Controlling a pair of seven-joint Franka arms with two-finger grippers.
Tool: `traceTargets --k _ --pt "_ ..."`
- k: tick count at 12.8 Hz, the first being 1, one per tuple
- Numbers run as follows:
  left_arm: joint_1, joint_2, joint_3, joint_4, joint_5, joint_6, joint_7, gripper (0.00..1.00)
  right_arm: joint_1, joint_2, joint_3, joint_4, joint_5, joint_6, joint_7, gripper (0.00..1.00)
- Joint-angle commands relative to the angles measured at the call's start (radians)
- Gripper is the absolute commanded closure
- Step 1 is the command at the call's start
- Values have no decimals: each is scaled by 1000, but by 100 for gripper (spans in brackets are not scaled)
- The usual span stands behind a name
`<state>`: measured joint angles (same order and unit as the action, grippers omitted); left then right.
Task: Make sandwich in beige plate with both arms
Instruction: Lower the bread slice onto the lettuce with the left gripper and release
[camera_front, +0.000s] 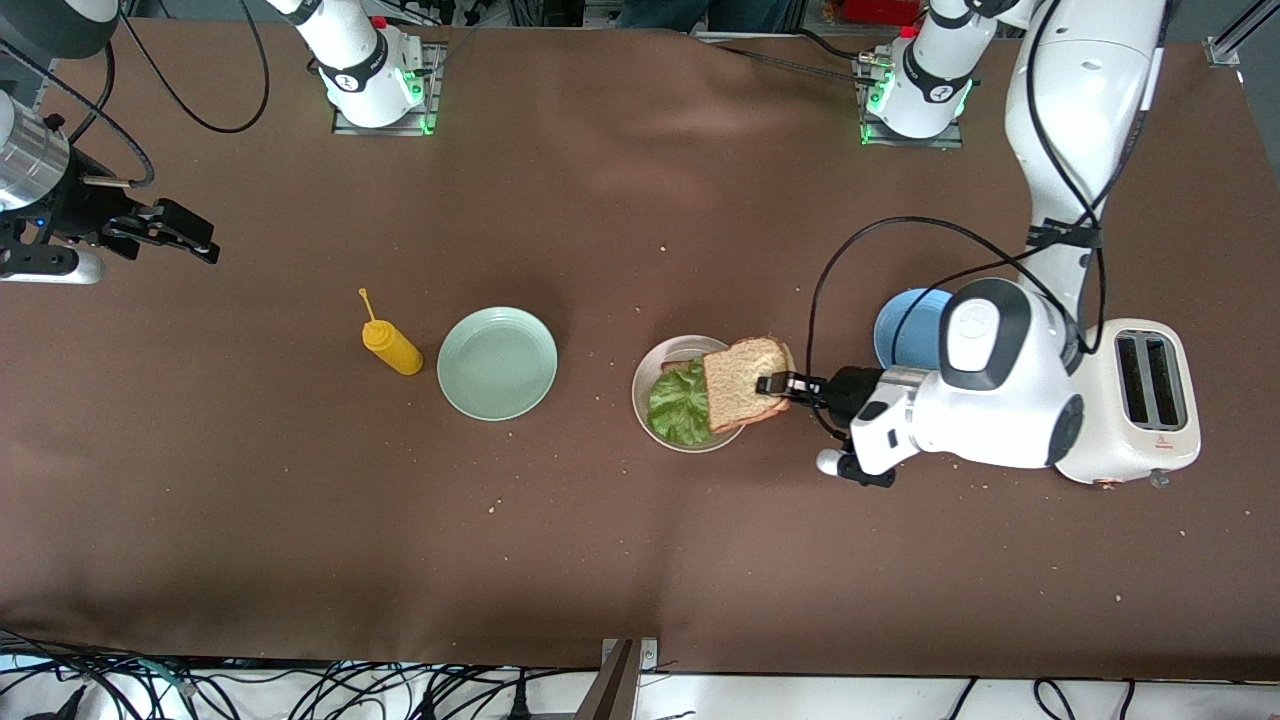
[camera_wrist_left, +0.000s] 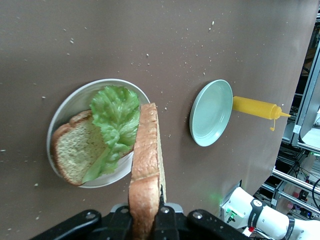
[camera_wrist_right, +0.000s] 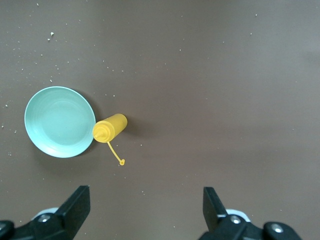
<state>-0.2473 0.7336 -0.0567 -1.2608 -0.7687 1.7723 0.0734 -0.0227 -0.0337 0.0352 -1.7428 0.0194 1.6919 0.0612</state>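
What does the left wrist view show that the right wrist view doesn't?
Only the left wrist view: the round beige plate with ruffled green lettuce on a brown toast slice, and the left hand shut on a second toast slice over it. Only the right wrist view: the open right hand. Both: mint green plate, yellow squeeze bottle.

We find no legible text. The toaster (camera_front: 1150, 400) carries a small red mark on its side, and both arm bases carry logos; none can be read.
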Motion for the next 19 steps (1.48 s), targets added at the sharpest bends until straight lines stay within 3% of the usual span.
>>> traceTargets --k 1,5,7,8,9,10,14,19 --pt "-56 30 15 -8 -29 77 -52 100 -22 -34 17 -24 -10 35 -17 0" --pt "-128 78 15 -43 -23 234 -73 100 -20 -28 14 -18 -18 3 -26 0" --pt "-139 92 15 -61 -20 254 -73 100 -22 -29 12 -18 -19 -23 -121 0" --pt "-132 92 18 -65 -18 254 -64 70 -22 -31 14 -18 -18 -24 -123 0" --pt "-126 93 26 -68 -11 253 -61 26 -22 -28 12 -18 -16 -23 -121 0" --pt "-119 90 41 -77 23 253 -61 0 -22 -26 12 -11 -16 -21 -121 0" --pt "15 64 54 -75 165 169 -66 0 -19 -6 2 25 -21 -26 -101 0" --pt "236 -60 52 -63 517 35 -63 0 -10 29 -11 69 -15 -26 -52 0"
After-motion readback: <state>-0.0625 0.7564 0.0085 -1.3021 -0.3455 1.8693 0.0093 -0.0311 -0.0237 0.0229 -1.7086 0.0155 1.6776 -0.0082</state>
